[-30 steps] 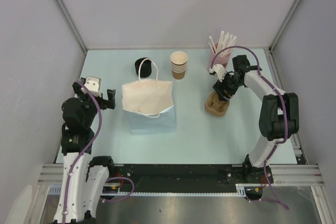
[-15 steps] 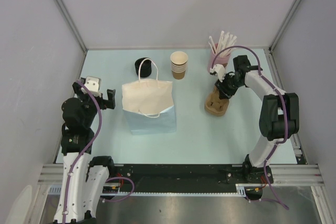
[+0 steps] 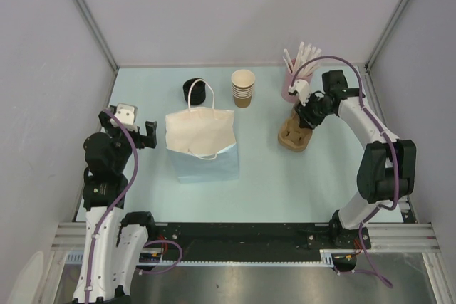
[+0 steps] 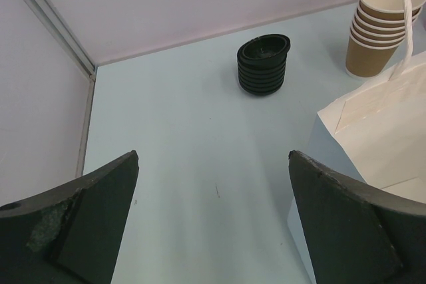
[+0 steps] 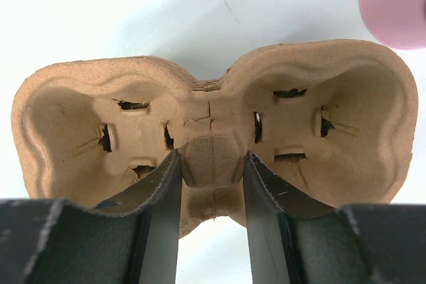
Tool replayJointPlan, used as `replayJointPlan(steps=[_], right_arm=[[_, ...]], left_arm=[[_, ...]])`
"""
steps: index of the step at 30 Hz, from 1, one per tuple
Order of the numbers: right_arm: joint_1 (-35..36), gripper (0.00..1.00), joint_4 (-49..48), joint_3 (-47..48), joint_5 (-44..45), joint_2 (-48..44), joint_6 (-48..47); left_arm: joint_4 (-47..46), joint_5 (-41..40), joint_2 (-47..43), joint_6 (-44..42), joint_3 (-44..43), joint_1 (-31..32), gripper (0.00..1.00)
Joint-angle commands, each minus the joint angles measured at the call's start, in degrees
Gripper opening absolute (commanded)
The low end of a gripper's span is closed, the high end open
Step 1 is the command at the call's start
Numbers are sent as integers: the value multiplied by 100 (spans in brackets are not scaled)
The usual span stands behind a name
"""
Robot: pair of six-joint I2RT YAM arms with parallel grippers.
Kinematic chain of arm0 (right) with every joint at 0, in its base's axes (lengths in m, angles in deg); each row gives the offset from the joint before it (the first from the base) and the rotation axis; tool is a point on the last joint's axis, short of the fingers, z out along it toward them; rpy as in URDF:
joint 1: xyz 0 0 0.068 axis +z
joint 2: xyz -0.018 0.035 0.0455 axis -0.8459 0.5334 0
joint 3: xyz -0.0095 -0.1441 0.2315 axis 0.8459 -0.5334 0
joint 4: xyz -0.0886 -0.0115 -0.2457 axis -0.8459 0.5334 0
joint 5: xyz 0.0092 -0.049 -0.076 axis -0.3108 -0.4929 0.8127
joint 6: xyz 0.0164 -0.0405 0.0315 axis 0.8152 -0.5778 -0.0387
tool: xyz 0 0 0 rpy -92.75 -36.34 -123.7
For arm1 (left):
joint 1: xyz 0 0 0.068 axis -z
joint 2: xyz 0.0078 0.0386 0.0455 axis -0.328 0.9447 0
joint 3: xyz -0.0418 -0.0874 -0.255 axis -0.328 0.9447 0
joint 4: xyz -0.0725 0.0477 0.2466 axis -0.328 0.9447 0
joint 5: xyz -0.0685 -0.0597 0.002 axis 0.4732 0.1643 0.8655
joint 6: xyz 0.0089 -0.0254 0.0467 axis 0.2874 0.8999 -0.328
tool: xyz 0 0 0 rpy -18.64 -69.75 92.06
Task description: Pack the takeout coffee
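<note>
Right end effector (image 5: 212,159) pinching cup carrier (image 5: 346,98) ridge, showing in wrist and overhead views, left end effector (image 4: 213,164) hanging wide open, empty

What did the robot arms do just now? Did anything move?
The right gripper, its fingers clamped on the middle ridge of the brown cup carrier, moved up, lifting the carrier slightly. The left gripper, paper bag, cup stack and black lids stayed put.

Overhead looks down on whole table (image 3: 285,190), left wrist low toward lid stack (image 4: 263,64), right wrist close over carrier (image 5: 86,124), both shared overhead.
</note>
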Motion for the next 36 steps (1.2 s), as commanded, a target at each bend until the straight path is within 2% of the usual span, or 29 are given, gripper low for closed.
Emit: replayJointPlan(steps=[1,5,6,8,14,19,23,29,36], right_arm=[[-16,23,-202,54,-36,-211,258],[2,23,-370,54,518,70,1056],[-7,17,-335,54,632,115,1189],[-59,13,-212,46,791,176,1548],[-736,13,-730,-200,1125,-192,2403],[-1184,12,-1257,-315,1889,-272,2956],[-1623,17,-1398,-306,2136,-53,3115],[-1686,24,-1275,-315,2057,238,3221],[-1703,26,-1416,-367,2189,203,3238]], left_arm=[[-101,95,3,-57,37,-64,99],[-92,104,-14,-49,28,-73,100],[-84,121,-15,-48,19,-73,100],[-84,148,-23,-48,19,-82,99],[-84,183,-50,-48,28,-91,100],[-66,183,-111,-22,19,-100,100],[-57,227,-146,-22,19,-126,99],[-48,271,-146,-31,10,-135,100],[-57,289,-155,-39,28,-143,100]])
